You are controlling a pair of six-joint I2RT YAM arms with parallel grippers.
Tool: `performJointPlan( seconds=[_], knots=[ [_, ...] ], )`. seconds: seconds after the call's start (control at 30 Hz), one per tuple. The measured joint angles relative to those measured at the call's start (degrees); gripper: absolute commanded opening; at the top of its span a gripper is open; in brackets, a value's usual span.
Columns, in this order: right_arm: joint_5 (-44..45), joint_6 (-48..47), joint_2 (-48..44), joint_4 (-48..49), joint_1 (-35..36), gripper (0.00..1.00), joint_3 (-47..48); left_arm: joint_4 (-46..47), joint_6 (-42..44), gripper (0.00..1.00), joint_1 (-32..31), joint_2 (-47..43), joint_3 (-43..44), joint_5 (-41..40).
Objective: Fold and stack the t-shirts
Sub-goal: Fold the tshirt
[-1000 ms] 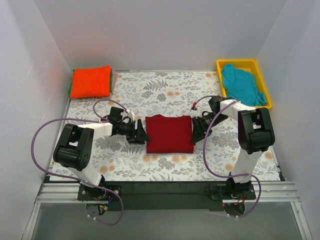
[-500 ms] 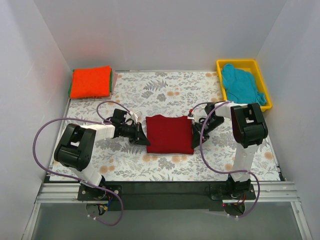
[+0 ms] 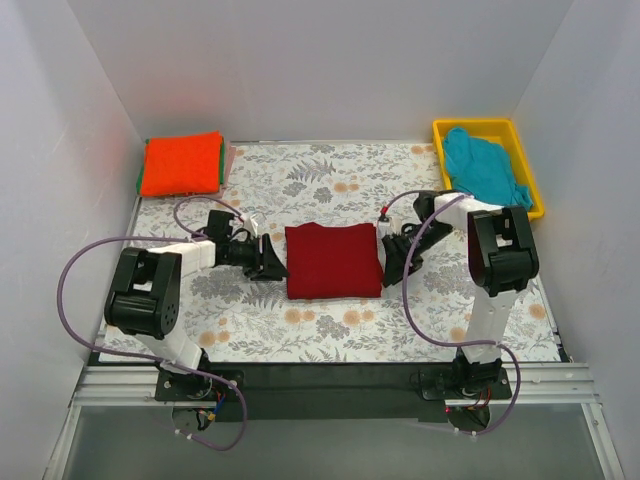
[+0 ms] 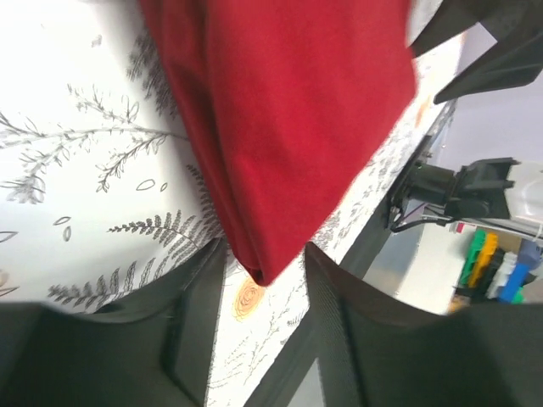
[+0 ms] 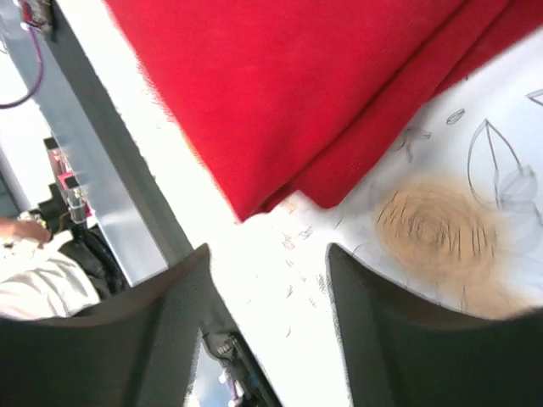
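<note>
The maroon t-shirt [image 3: 333, 261] lies folded at mid-worktop, so stacking seems next: pinch its side edges and carry it to the far left corner. The left gripper [image 3: 273, 262] and right gripper [image 3: 391, 262] flank it, jaws apart, holding nothing. There is one maroon shirt and one teal t-shirt [image 3: 482, 165] in one yellow bin [image 3: 490, 126] at the far right corner. One orange-red t-shirt [image 3: 181, 163] tops green and pink edges, number unclear.

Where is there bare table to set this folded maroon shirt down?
Free: the table strip between orange stack and yellow bin, and the near strip in front of the maroon shirt. Crowded: its sides, flanked by left hand and right hand.
</note>
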Motion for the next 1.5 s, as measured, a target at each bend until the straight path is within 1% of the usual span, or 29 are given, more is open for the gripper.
performJointPlan(
  seconds=[0.07,0.13,0.23,0.27,0.3,0.33,0.37,0.43,0.47,0.53,0.63,0.67,0.73,0.87,0.97,1.07,1.13,1.17,1.23,1.33,1.4,1.5],
  knots=[
    [-0.17,-0.92,-2.14,-1.97,-0.57,0.78,2.32,-0.24,0.94,0.49,1.88,-2.01,0.48,1.6],
    [-1.64,-1.29,-4.85,-2.36,-0.94,0.79,6.29,1.22,0.35,0.5,3.3,-4.39,1.14,3.19],
    [-7.54,1.22,-6.19,-0.22,-1.33,0.71,13.84,7.65,-2.75,0.5,3.19,-4.59,3.85,4.85],
    [-9.81,2.49,-5.44,1.09,-1.33,0.65,16.04,10.29,-4.42,0.5,2.71,-3.17,5.53,5.33],
    [-12.28,3.87,-4.11,1.99,-1.31,0.62,18.47,13.03,-6.08,0.5,2.19,-1.22,7.61,5.7],
    [-14.64,5.35,-2.12,3.37,-1.22,0.58,20.72,15.85,-8.04,0.5,1.64,1.31,9.81,5.77],
    [-16.74,6.82,0.48,4.87,-1.05,0.51,22.82,18.82,-9.97,0.5,1.18,3.93,11.82,5.62],
    [-19.52,9.4,6.49,7.67,-0.76,0.46,26.45,23.8,-13.4,0.5,0.68,8.81,14.69,5.38],
    [-20.17,10.56,9.57,9.14,-0.61,0.41,27.47,26.08,-15.19,0.49,0.42,11.52,15.93,4.94],
    [-20.26,13.11,14.45,11.45,-0.52,0.38,28.44,29.27,-17.88,0.48,0.26,16.46,17.68,4.09],
    [-18.34,16.92,21.16,15.61,-0.31,0.3,28.68,30.67,-19.96,0.45,0.28,24.2,21.03,2.97],
    [-17.66,18.23,22.84,16.74,-0.28,0.26,28.76,30.32,-20.31,0.45,0.33,26.49,22.32,2.75],
    [-18.12,21.27,25.14,17.35,-0.31,0.26,30.05,29.81,-20.98,0.44,0.66,29.97,24.83,3.58],
    [-15.04,22.86,24.2,19.74,-0.42,0.27,31.74,26.69,-18.21,0.45,1.92,29.51,27.47,2.75],
    [-13.51,23.32,19.54,21.35,-0.39,0.28,29.35,23.74,-16.09,0.47,2.84,24.76,25.42,2.67],
    [-14.8,24.68,10.1,22.75,-0.11,0.3,22.69,23.1,-16.63,0.47,2.05,12.7,16.76,2.91],
    [-15.78,24.94,3.45,24.35,0.63,0.3,17.35,24.22,-18.03,0.47,-0.87,5.25,12.63,3.04],
    [-16.55,25.29,0.17,25.03,1.51,0.3,14.58,26.12,-19.17,0.47,-3.52,1.66,10.62,3.04],
    [-18.23,25.94,-3.98,26.56,4.22,0.28,9.77,29.49,-21.29,0.47,-8.61,-1.49,8.0,3.5],
    [-20.04,26.49,-3.13,29.03,8.55,0.27,4.63,33.46,-24.06,0.46,-14.14,0.98,4.72,4.15],
    [-20.22,26.75,-0.07,29.9,10.32,0.25,1.14,33.51,-24.68,0.44,-14.95,5.49,3.87,4.02],
    [-19.69,26.86,6.32,30.25,10.16,0.22,-2.03,30.45,-23.63,0.43,-14.08,13.94,3.8,2.6]
  ],
)
